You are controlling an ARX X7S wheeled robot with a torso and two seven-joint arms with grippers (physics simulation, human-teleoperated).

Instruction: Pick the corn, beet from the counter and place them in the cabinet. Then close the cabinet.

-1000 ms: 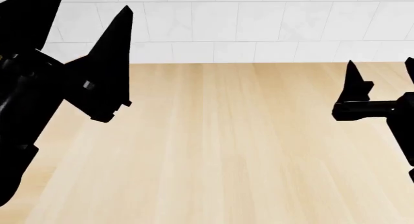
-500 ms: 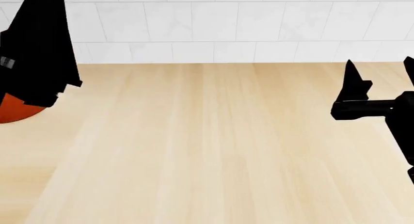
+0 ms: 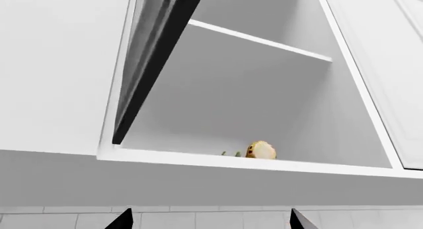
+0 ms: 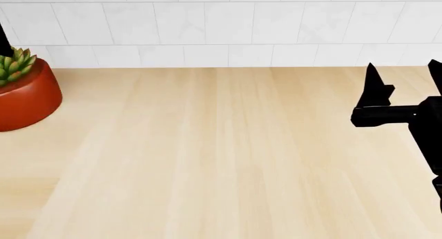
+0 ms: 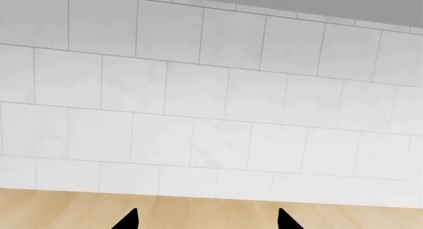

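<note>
Pale wood-grain counter [image 4: 221, 156], glossy tiles, stubby corn [image 3: 260, 150] shelved; both pointed hands empty, parted.

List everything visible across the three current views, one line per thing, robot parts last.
cabinet: one, white, up on the wall, door open, one shelf inside
corn: one, yellow, on the cabinet floor near its front edge
green leaves: a small bit beside the corn, likely the beet's; the root itself is hidden behind the cabinet's front edge
counter: one, light beige wood grain, below the tiles
tile wall: white, behind the counter
succulent: one, green, in a red pot, at the counter's left edge in the head view
left gripper: black, open, aimed up at the cabinet
right gripper: black, open, over the counter, facing the wall
</note>
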